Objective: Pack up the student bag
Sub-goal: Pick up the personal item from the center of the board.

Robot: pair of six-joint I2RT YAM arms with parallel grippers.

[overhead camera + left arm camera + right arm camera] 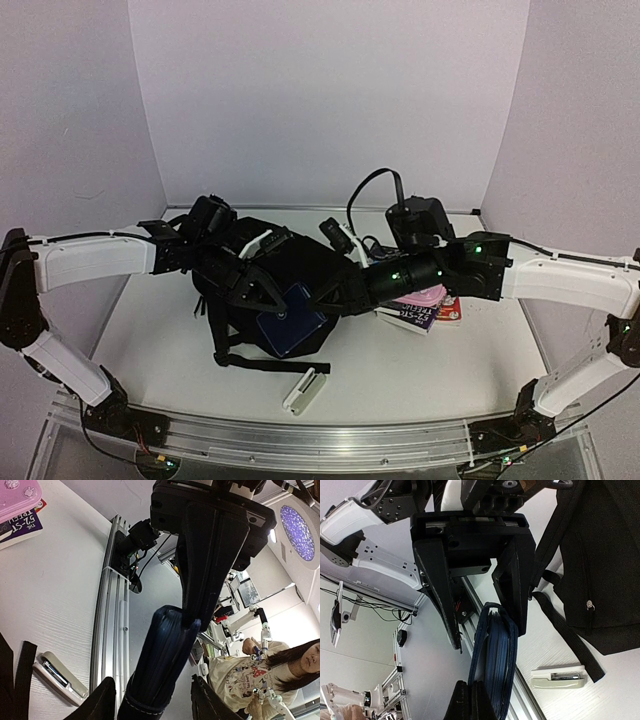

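Backpack (300, 262) lies flat on the counter (420, 385), left of centre, under both arms. Long axis appears to run far-left to near-right. Its straps trail off the near-left end toward the arm bases. Cannot tell where the opening is; the arms cover it.

Right end effector (192, 622): fingers pinched together on one edge of a navy wallet (495, 655), holding it on edge over the near part of the backpack.

Left end effector (487, 635): fingers spread on either side of the wallet's opposite edge. One finger touches it and a gap shows at the other, so no grip there.

Book (20, 527) sits right of the backpack. Cover writing reads "THE 52-ST…" and "TREEH…", the rest cut off. Pink case (17, 495) on top of it.

White stapler (305, 390) lies near the counter's front edge, apart from the straps.
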